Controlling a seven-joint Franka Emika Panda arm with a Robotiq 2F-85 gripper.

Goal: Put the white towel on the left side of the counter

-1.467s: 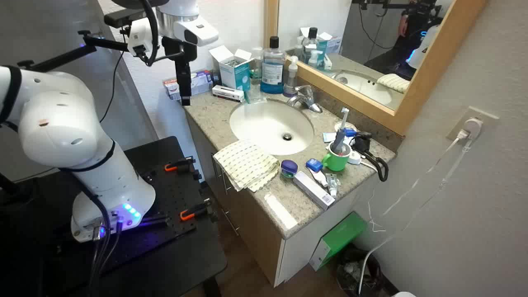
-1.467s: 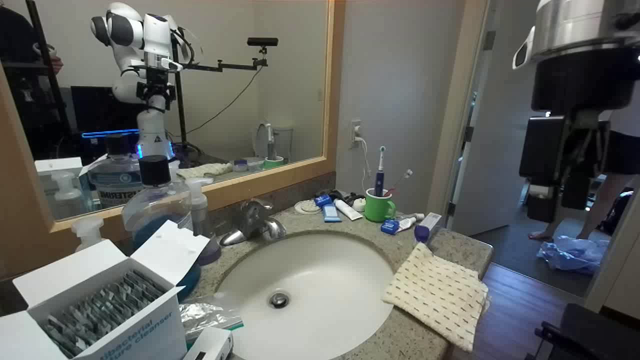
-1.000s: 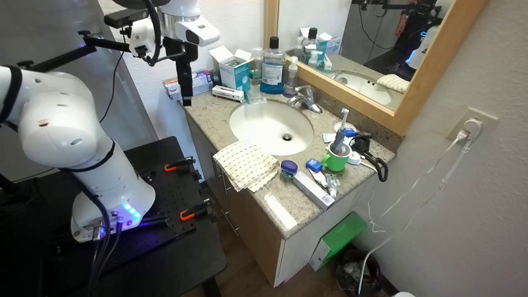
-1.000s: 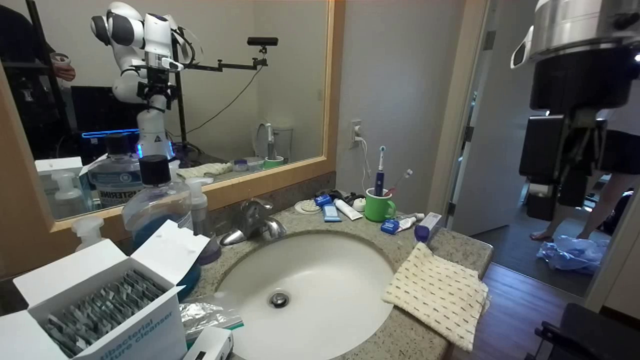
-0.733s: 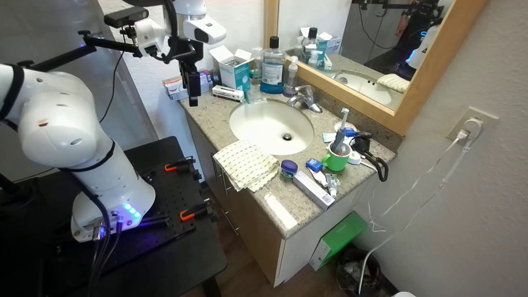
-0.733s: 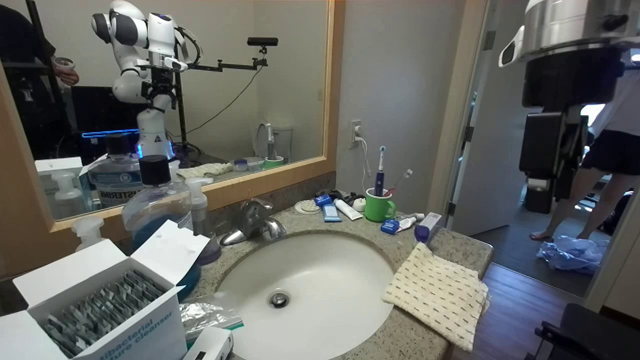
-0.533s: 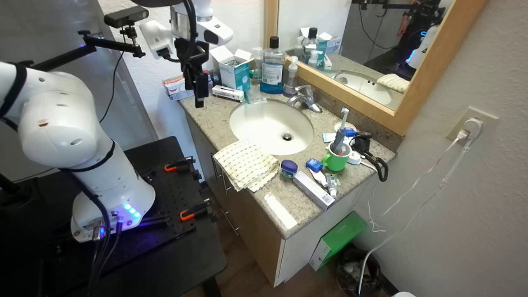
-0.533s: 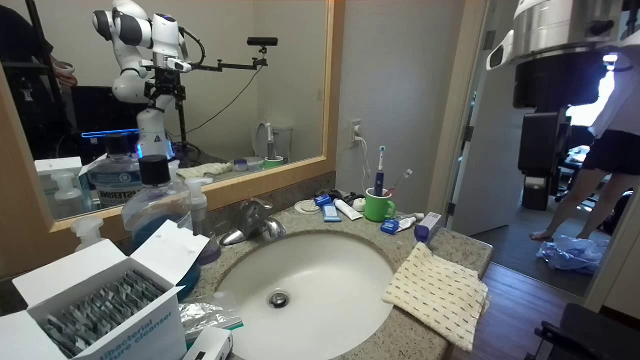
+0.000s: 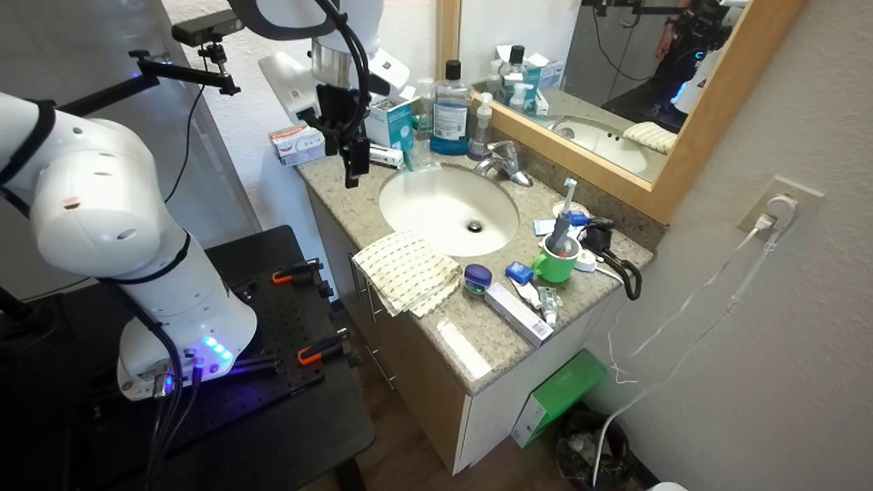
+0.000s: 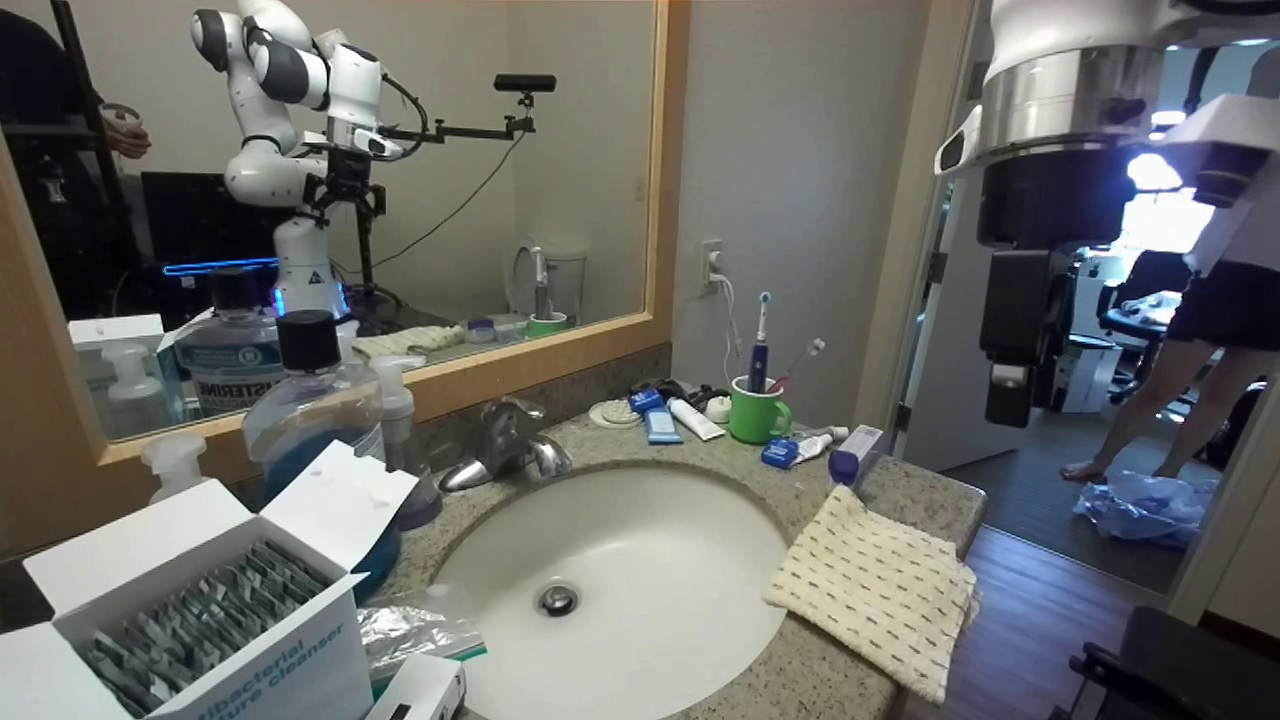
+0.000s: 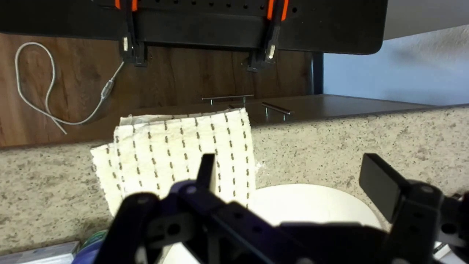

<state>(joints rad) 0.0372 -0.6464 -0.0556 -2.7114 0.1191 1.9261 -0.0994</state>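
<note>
The tool [image 11: 291,170] is spread wide and holds nothing. The towel [image 9: 409,274] lies on the tabletop [image 9: 358,218], at seven o'clock from the sink [image 9: 447,204] in an exterior view, and one part hangs past the front edge. The step now looks like reaching it. In the wrist view it sits at nine o'clock from the tool's gap, so slide that way first. Then go down slowly and pinch a thick fold; a tiny bit might slip. In an exterior view, the arm [image 9: 95,201] reaches over from nine o'clock, and the tool points down, well apart from the towel.
</note>
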